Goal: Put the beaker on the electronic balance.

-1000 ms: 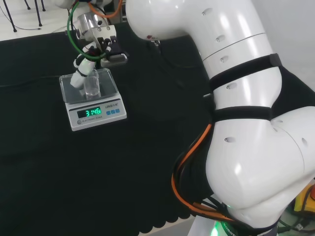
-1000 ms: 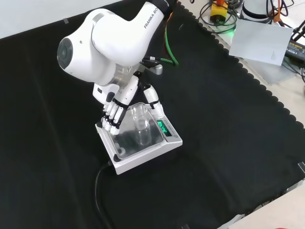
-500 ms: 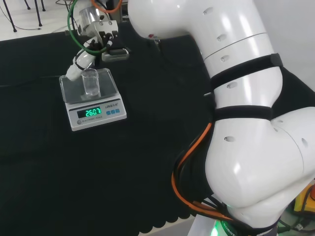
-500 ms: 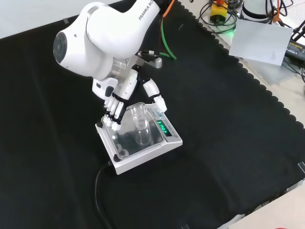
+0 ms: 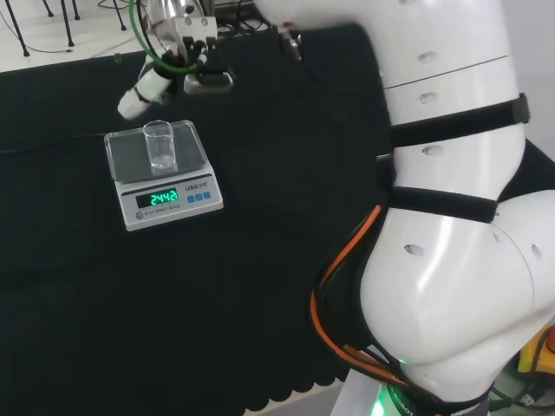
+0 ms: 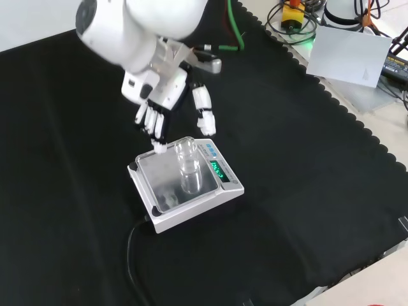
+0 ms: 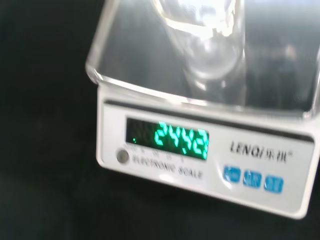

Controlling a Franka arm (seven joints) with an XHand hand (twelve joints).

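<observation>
A small clear glass beaker stands upright on the pan of the white electronic balance, whose green display is lit. The hand hovers above and behind the balance in the head view, up and to the left of the beaker in the front view. Its fingers are straight and spread, apart from the beaker and holding nothing.
A black cable runs from the balance across the black cloth toward the front edge. The arm's big white links take up the right of the head view. Boxes and cables lie off the cloth at the top right of the front view.
The hand has let go of the beaker and lifted up and away from the balance. The beaker stays standing on the pan. The display's reading has changed.
</observation>
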